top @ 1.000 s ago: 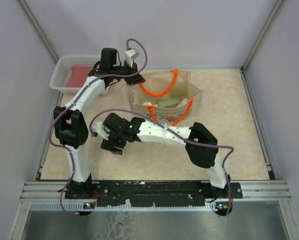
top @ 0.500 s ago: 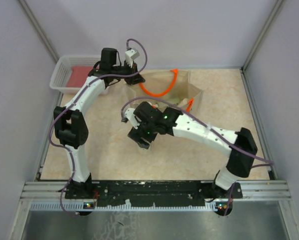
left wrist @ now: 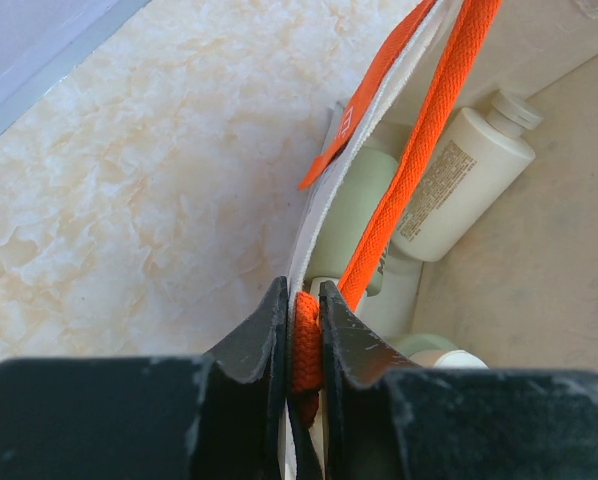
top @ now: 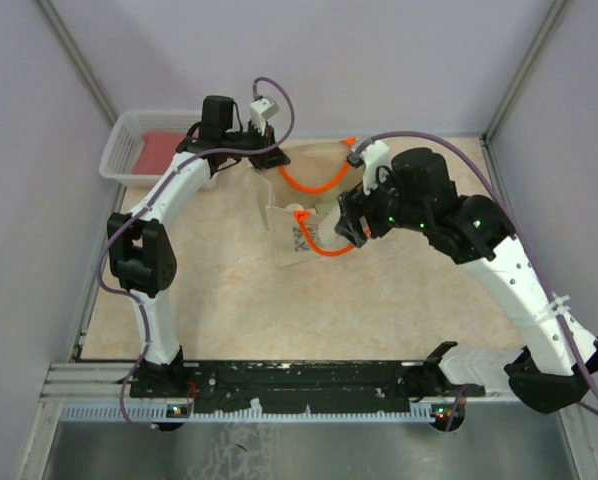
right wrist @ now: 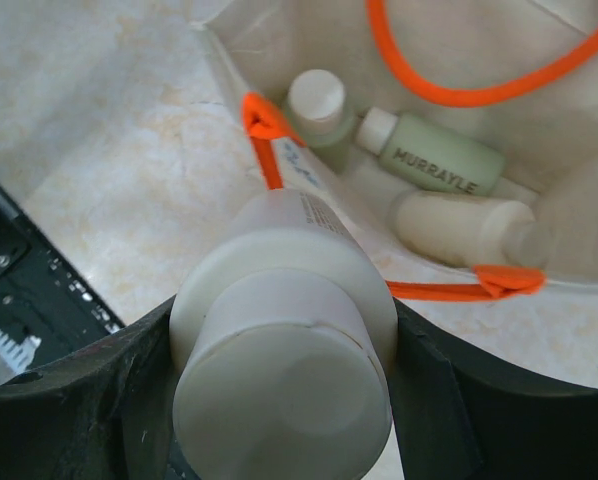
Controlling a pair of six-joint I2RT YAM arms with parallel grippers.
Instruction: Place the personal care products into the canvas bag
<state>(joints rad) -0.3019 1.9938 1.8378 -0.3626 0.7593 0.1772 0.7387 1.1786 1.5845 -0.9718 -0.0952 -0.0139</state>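
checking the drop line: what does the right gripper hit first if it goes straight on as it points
Probably the canvas bag's near rim, just beyond the cream bottle the right gripper holds; depth is unclear.

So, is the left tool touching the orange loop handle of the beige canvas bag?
Touching: left wrist view shows the left tool pinching the orange handle.

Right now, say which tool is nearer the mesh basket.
Left. The left tool, clamping the orange handle, is right of the basket; the right tool, holding a bottle, is farther right.
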